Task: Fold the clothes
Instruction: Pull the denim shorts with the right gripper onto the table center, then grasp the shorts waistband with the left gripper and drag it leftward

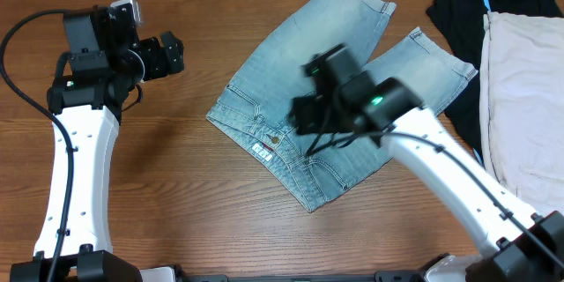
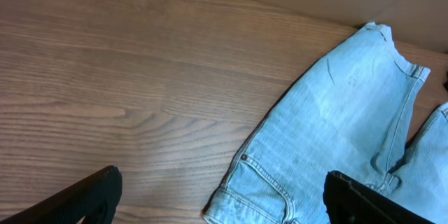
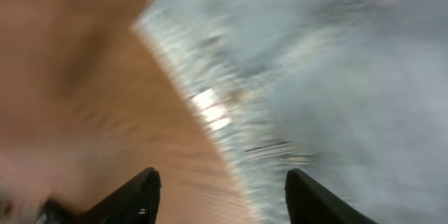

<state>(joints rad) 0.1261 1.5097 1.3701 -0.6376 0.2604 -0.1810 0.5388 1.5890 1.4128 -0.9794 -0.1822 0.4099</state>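
Denim, faded light blue, made up the one pair of shorts (image 1: pixel 286 62), which lay spread flat near the middle of the wooden table (image 1: pixel 176 185), waistband toward the near edge and both hemmed legs pointing to the far right. The cloth looked soft but thick, likely to crease at the seams and hold a fold. The waistband corners or the leg hems seemed the best places to pinch, being double-stitched and firm.

Two grippers showed. The left gripper (image 1: pixel 174 55) hung over bare wood beside the shorts, fingers spread wide and holding nothing. The right gripper (image 3: pixel 225 197) hovered above the waistband, blurred, its fingers apart with nothing between them.

At the far right lay one black garment (image 1: pixel 458 9) and one cream garment (image 1: pixel 529 79), well apart from the grippers.
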